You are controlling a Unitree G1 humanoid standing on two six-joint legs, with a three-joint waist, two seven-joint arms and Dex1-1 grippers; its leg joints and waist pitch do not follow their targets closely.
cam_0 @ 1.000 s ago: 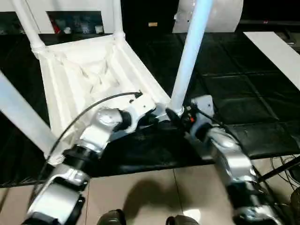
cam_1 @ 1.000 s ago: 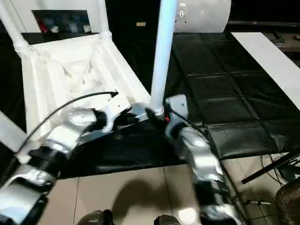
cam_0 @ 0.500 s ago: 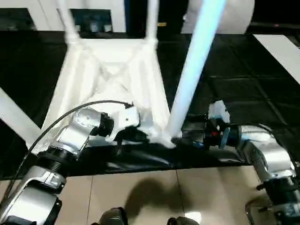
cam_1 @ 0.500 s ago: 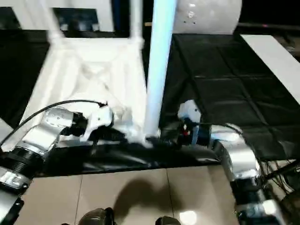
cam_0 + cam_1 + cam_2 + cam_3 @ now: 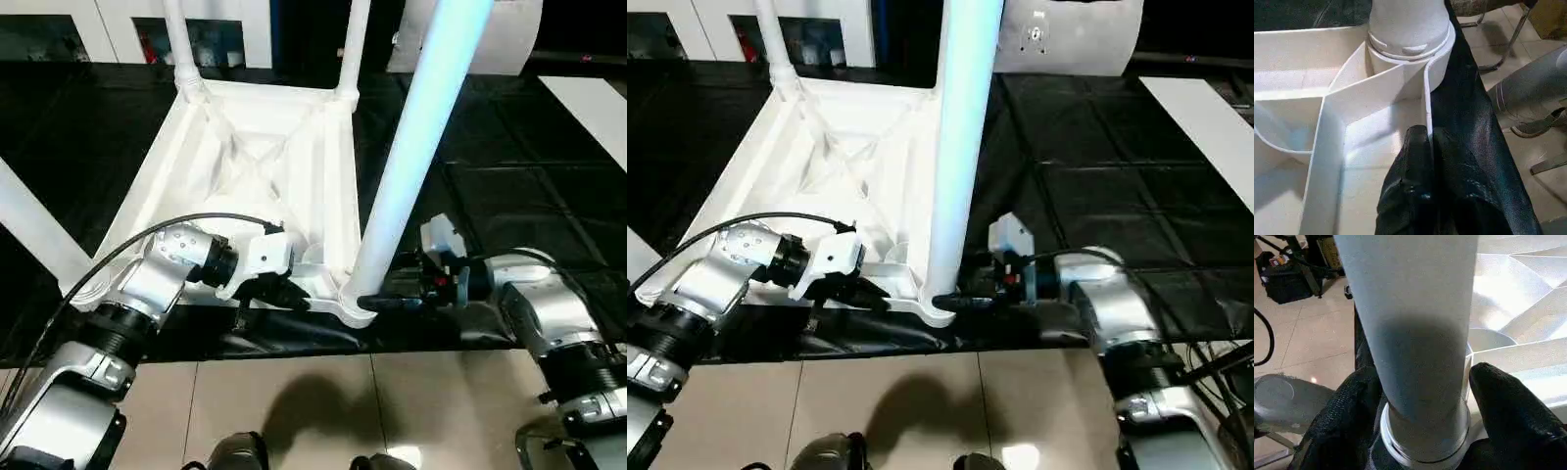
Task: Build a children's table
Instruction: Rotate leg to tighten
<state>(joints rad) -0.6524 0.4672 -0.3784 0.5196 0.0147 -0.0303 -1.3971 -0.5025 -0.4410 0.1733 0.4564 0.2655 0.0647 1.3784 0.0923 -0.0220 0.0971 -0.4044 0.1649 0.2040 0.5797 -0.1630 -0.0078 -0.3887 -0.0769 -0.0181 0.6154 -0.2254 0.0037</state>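
Black quilted mat (image 5: 509, 186) over beige tiled floor (image 5: 323, 401).

Ref. non-task items: black quilted mat (image 5: 490, 186) covers centre and right of frame. Beige tiled floor (image 5: 294, 401) runs along bottom edge. White cylindrical unit (image 5: 1073, 34) sits at top, right of centre. You see a white strip (image 5: 593, 108) at upper right.
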